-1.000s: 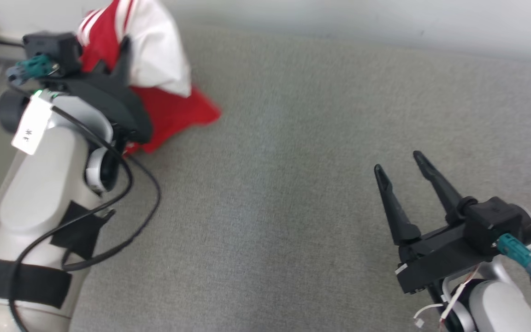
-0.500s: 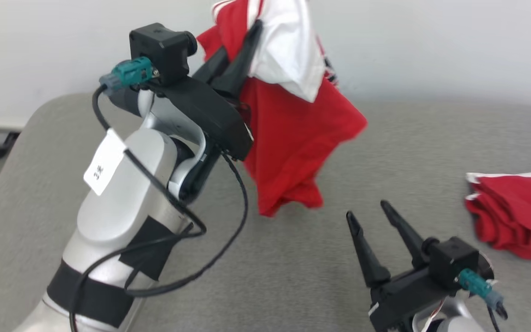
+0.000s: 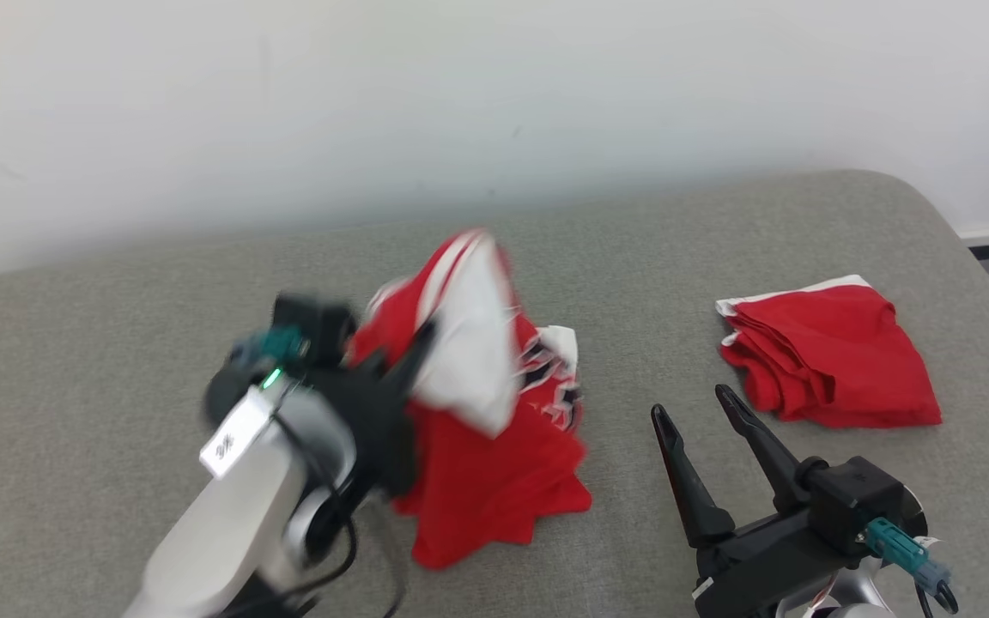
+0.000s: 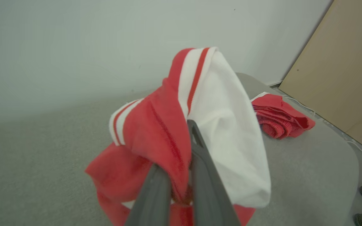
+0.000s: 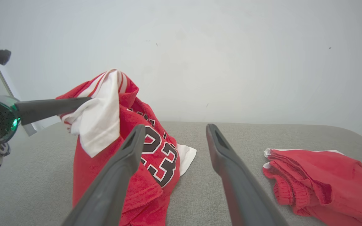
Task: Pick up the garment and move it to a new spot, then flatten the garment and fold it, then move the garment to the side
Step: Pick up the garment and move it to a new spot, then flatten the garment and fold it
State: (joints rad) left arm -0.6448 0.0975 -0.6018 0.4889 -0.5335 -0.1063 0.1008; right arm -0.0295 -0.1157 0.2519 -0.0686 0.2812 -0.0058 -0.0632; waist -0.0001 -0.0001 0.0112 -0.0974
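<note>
1. My left hand (image 3: pixel 415 348) is clamped on the garment (image 3: pixel 494 463), a red jersey with white panels and striped trim. In the left wrist view the cloth is pinched between the two fingers, which stand almost together.
2. The garment hangs from that grip in a bunched cone over the middle of the grey padded surface (image 3: pixel 117 343). Its lower folds look to rest on the padding. The head view is blurred there, so I cannot be sure how much of it touches.
3. In the right wrist view the numerals "23", black edged in white, face my right hand (image 3: pixel 690 401).
4. The right hand holds nothing. Its fingers are spread wide apart, low over the surface, near the garment's right side and not touching it.
5. A folded red cloth (image 3: pixel 838 352) with a white edge lies flat further right, near the rounded end of the surface and well apart from the garment.
6. A pale wall (image 3: pixel 460 103) stands behind the surface.
</note>
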